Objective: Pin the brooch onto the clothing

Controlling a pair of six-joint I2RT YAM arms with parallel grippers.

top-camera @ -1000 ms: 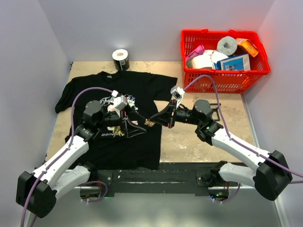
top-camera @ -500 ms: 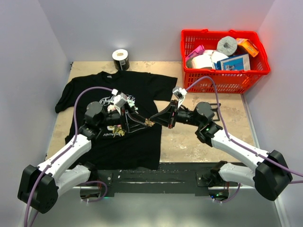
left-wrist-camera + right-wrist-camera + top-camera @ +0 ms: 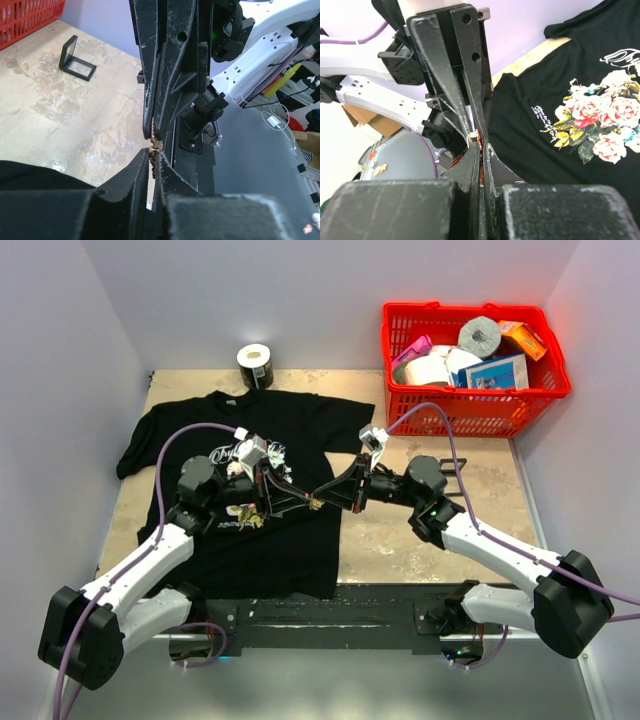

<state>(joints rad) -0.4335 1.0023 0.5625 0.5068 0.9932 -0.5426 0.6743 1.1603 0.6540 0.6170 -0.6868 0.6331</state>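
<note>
Over the right margin of the clothing (image 3: 290,540), top external view: shows left gripper (image 3: 303,502) and right gripper (image 3: 327,498) tip to tip, brooch (image 3: 316,503) pinched between. Appears held off the fabric, near bare table (image 3: 430,530). Not yet pinned. Also lists red basket (image 3: 470,350) and tape roll (image 3: 255,365) at the far side, well apart, no part in the hazard.

Left wrist view: own fingers nearly together, clamped on the lower end of the brooch. Opposing fingers enter from above, closed on its upper end. Small open black case (image 3: 75,60) on the table beyond. Pin and clasp too small to tell apart.
- Hazard, by judgement: two grips on one very small item. Likely twist, bend or pop-out under any unequal pull or mismatched turn of the wrists.
- Hazard: fingertip collision, given tips almost touching.

Right wrist view: same pinch from the other side. Own fingers close together, coppery glint in the slit. Printed roses (image 3: 600,120) somewhat higher and to the right, apart from the brooch.
- Hazard: drop onto table instead of fabric on early release, given the position near the shirt's edge.
- Hazard: fallen brooch hard to find among roses of similar colour.
- Hazard: bunching or dragging of loose cloth under a point pushed in with nothing firm beneath.
</note>
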